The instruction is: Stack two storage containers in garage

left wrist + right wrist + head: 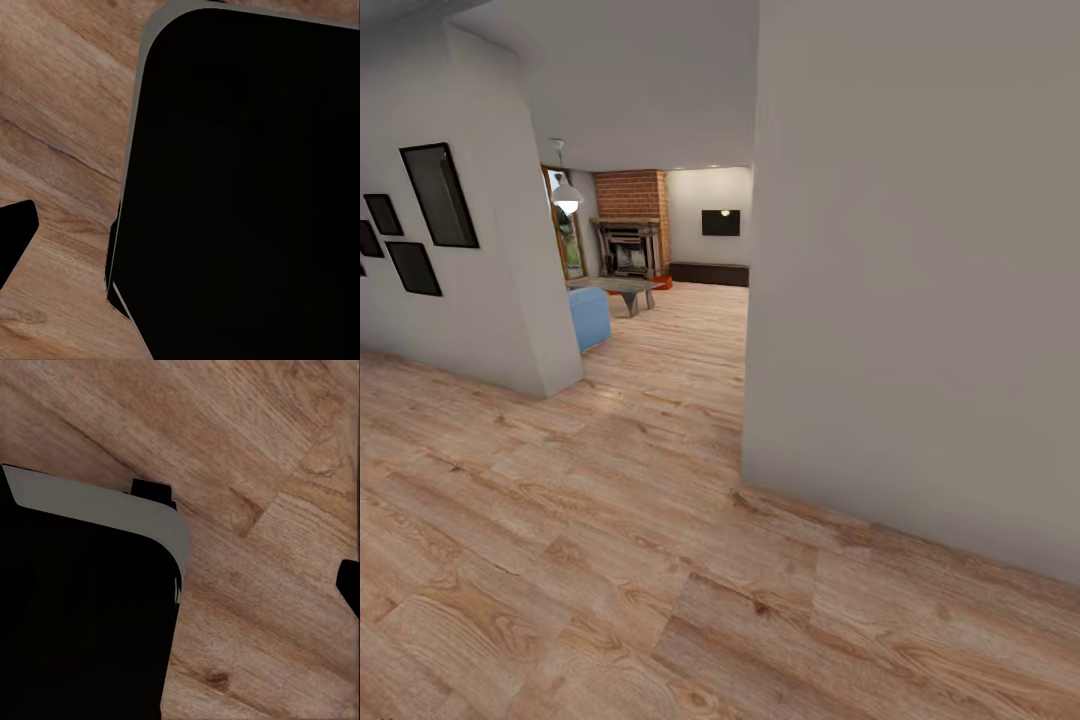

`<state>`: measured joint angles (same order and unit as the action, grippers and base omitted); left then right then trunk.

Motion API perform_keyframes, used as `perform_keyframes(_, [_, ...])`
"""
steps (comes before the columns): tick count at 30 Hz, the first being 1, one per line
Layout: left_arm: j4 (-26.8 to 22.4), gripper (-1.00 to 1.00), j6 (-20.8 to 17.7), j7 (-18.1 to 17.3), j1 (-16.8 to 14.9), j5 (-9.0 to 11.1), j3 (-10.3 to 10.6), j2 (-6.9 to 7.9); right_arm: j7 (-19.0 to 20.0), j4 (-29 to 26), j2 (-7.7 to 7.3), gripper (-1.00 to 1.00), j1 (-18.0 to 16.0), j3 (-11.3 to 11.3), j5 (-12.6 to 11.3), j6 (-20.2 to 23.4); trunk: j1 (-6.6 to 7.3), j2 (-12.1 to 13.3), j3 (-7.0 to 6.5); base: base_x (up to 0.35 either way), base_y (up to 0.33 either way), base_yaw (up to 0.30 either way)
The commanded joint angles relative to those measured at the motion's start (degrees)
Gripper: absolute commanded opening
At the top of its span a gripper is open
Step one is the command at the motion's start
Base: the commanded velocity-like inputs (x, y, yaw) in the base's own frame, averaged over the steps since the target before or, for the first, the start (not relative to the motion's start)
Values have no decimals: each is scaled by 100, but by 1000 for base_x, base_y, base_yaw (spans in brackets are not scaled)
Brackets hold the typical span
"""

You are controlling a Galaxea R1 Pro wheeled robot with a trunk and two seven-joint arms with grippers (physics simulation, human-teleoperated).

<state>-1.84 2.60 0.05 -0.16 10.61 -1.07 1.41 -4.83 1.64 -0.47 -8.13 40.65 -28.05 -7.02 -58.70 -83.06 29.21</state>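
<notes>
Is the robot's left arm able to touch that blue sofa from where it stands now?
Probably not. The blue sofa sits far down the wood floor, past the wall corner, in the room with the brick fireplace. The robot would likely need to drive closer.

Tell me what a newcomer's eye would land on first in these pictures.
First comes the big blank grey wall at the right of the head view, with light wood plank floor running past it. Through the opening beyond, the brick fireplace stands at the far end of the living room, with a low table and a blue sofa corner in front of it. Dark picture frames hang on the left wall.
</notes>
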Motion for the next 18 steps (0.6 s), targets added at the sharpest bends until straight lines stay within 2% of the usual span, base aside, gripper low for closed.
perform_keyframes(1, [0,100,12,2,-2,28,-7,0,-1,15,3,100,-4,48,-48,-28,-3,-2,5,321,0,270])
perform_keyframes(18, [0,100,12,2,-2,28,-7,0,-1,12,3,100,-4,48,-48,-28,-3,-2,5,321,0,270])
